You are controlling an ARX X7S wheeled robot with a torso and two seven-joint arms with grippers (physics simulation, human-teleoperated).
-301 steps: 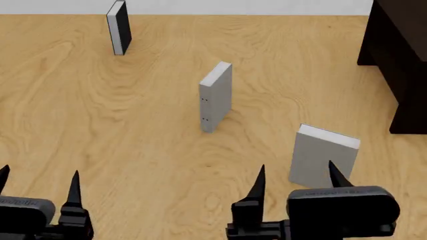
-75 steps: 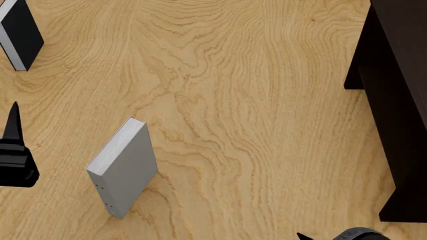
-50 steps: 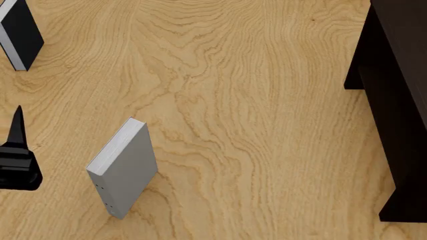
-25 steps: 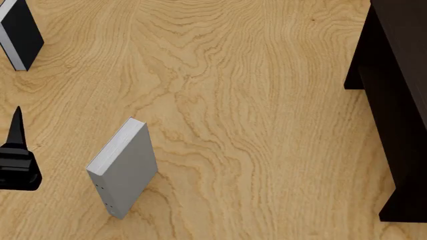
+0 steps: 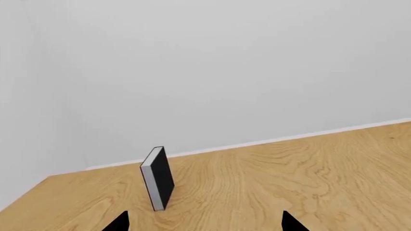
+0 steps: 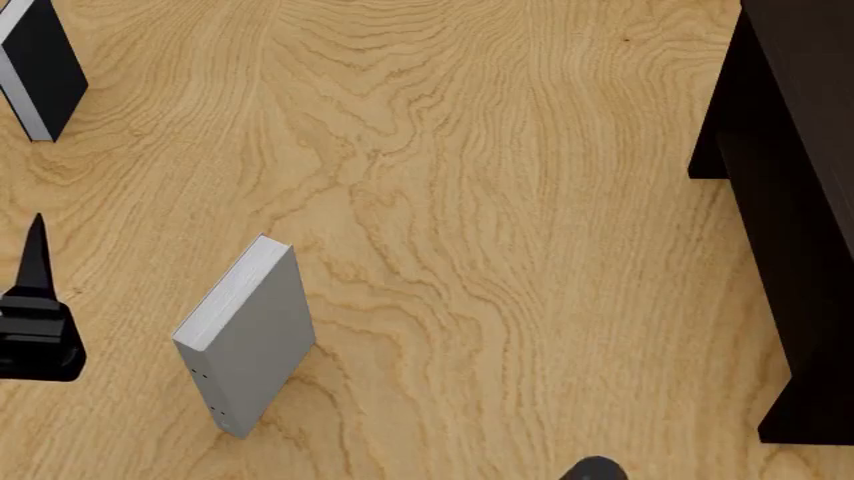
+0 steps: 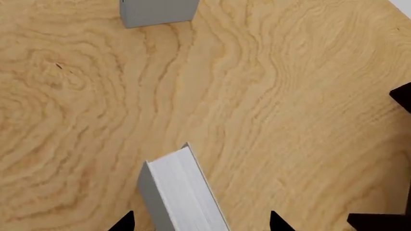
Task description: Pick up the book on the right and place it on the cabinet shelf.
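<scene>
The book (image 7: pixel 183 192), plain light grey with white page edges, stands on the wood floor in the right wrist view. My right gripper (image 7: pixel 199 222) is open around it, one black fingertip (image 7: pixel 123 222) on each side and both clear of its covers. The head view does not show this book, only a dark bit of the right arm (image 6: pixel 594 470) at its lower edge. The cabinet shelf (image 6: pixel 787 150), very dark brown, fills the head view's right side. My left gripper (image 5: pixel 204 224) is open and holds nothing; one of its fingers (image 6: pixel 32 270) shows at the head view's left edge.
A grey book with small dots on its spine (image 6: pixel 247 335) stands left of centre on the wooden floor (image 6: pixel 507 200) and shows again (image 7: pixel 157 10) in the right wrist view. A black-covered book (image 6: pixel 38 70) (image 5: pixel 158 178) stands far left near the white wall (image 5: pixel 224 72). Unidentified black shapes (image 7: pixel 401 98) cross the right wrist view's edge.
Since six seconds ago the head view has shifted, and the right-hand book has left it. Over the last second a dark bit of the right arm reappeared at its lower edge. The left finger barely moved.
</scene>
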